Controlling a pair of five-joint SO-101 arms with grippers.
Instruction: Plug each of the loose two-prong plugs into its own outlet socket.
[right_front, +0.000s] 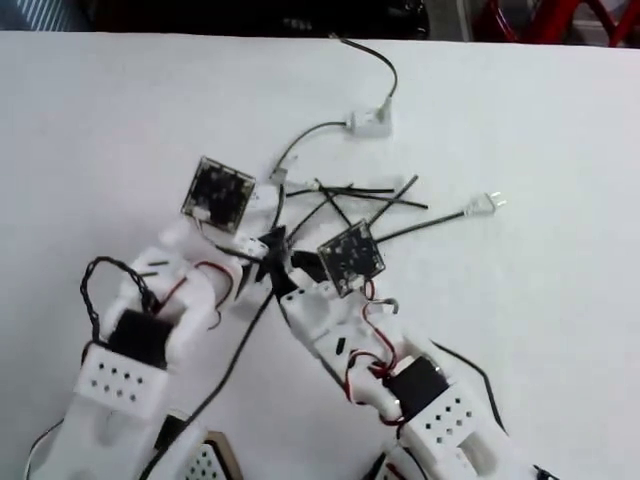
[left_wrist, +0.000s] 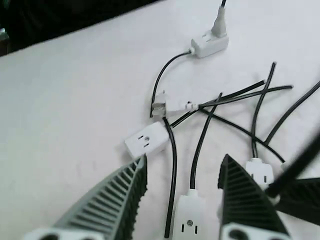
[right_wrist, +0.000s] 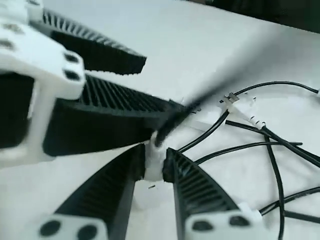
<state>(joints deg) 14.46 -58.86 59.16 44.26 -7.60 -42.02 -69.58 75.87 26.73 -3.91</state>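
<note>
Desk (right_front: 100, 120): white, with the tangle at its middle.
Left pincer (left_wrist: 184, 159): spread, low over a socket (left_wrist: 187, 217) lying between its jaws.
Right pincer (right_wrist: 154, 150): pinching a white connector (right_wrist: 152, 167), close beside the left pincer.
Cords (right_front: 350, 190): thin, springy, crossed; lifting one will likely drag its neighbours.
Loose plug (right_front: 487, 203): right of the tangle; probably light, rigid and slick. Grip the body's sides, not the cord.

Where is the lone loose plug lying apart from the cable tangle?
In the high view, the loose plug lies by itself to the right of the black cable tangle, beyond the right arm.
</note>
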